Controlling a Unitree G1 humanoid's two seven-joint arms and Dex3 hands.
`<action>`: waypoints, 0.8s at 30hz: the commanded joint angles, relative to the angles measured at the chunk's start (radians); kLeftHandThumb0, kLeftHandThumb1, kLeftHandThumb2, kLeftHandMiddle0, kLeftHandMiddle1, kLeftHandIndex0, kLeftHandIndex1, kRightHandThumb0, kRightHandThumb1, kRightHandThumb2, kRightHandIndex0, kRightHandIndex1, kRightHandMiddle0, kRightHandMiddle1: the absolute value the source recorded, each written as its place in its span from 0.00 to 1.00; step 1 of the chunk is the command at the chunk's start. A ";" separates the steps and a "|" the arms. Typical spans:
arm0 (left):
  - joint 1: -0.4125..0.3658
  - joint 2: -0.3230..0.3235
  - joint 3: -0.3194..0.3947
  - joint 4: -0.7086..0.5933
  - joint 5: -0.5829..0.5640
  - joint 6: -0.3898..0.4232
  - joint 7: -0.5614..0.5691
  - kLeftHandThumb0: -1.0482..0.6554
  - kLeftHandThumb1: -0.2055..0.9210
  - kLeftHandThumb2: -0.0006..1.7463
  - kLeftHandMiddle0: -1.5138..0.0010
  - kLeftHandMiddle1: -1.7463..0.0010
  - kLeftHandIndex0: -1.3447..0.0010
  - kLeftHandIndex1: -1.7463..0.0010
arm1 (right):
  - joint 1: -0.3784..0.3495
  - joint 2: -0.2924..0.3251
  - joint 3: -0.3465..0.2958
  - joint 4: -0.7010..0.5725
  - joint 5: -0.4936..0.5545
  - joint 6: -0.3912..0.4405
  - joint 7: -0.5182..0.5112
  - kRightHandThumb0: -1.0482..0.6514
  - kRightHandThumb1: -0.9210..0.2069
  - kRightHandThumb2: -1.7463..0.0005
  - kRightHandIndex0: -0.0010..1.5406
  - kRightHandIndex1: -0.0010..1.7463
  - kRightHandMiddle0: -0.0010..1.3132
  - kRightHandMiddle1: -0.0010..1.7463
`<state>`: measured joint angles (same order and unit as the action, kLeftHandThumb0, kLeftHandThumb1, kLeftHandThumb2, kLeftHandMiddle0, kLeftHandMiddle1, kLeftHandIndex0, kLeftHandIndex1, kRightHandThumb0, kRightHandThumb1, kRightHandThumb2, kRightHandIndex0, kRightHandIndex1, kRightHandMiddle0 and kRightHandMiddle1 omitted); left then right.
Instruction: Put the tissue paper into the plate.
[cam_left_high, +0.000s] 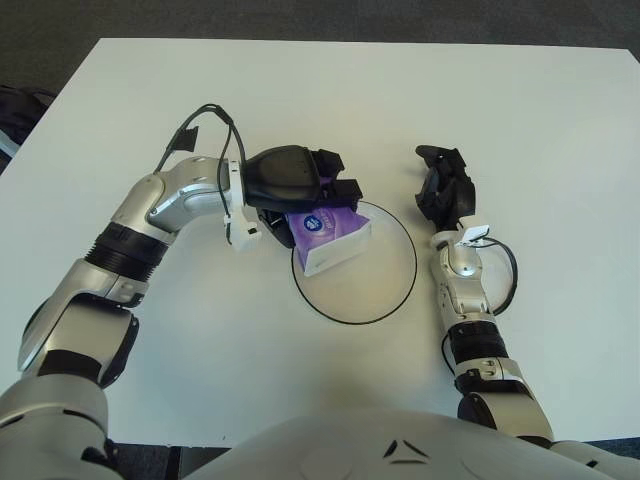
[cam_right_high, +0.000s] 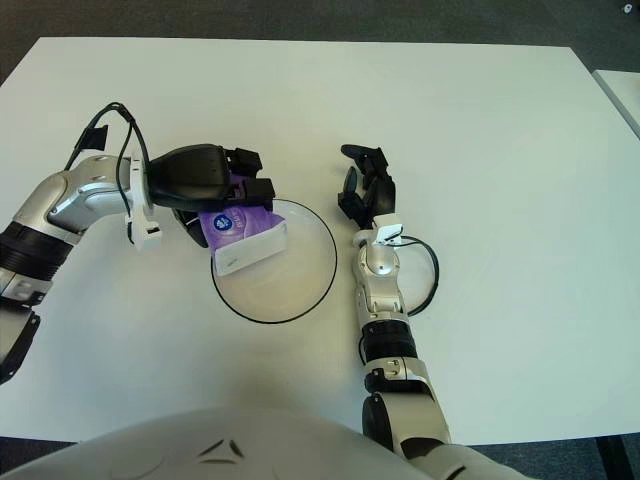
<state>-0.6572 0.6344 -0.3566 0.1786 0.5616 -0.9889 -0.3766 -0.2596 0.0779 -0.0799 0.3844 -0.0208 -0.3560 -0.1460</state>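
Observation:
A purple and white tissue pack is held tilted over the left part of a white plate with a black rim. My left hand is shut on the pack from above and from the left, at the plate's upper left rim. The pack's lower white end is at or just above the plate's surface; I cannot tell if it touches. My right hand shows just right of the plate with its fingers relaxed and holds nothing. In the right eye view the pack sits over the plate the same way.
The white table spreads around the plate. Its far edge runs across the top of the view, with dark floor beyond. A black cable loops beside my right forearm.

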 joint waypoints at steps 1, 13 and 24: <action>0.029 -0.014 0.017 0.010 -0.002 -0.014 0.038 0.37 0.58 0.66 0.31 0.00 0.63 0.00 | 0.094 0.009 -0.002 0.080 0.008 0.065 -0.001 0.33 0.00 0.53 0.36 0.38 0.24 0.59; 0.050 -0.090 0.026 0.052 0.039 -0.067 0.159 0.37 0.61 0.63 0.30 0.00 0.65 0.00 | 0.093 0.006 -0.006 0.081 0.009 0.071 -0.004 0.33 0.00 0.53 0.36 0.38 0.24 0.59; 0.039 -0.141 0.010 0.090 0.062 -0.126 0.218 0.37 0.62 0.62 0.29 0.00 0.65 0.00 | 0.089 0.005 -0.009 0.090 0.012 0.073 -0.001 0.32 0.00 0.53 0.36 0.39 0.25 0.59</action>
<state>-0.6179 0.4979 -0.3453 0.2618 0.6198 -1.0980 -0.1738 -0.2599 0.0766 -0.0832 0.3845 -0.0207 -0.3556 -0.1480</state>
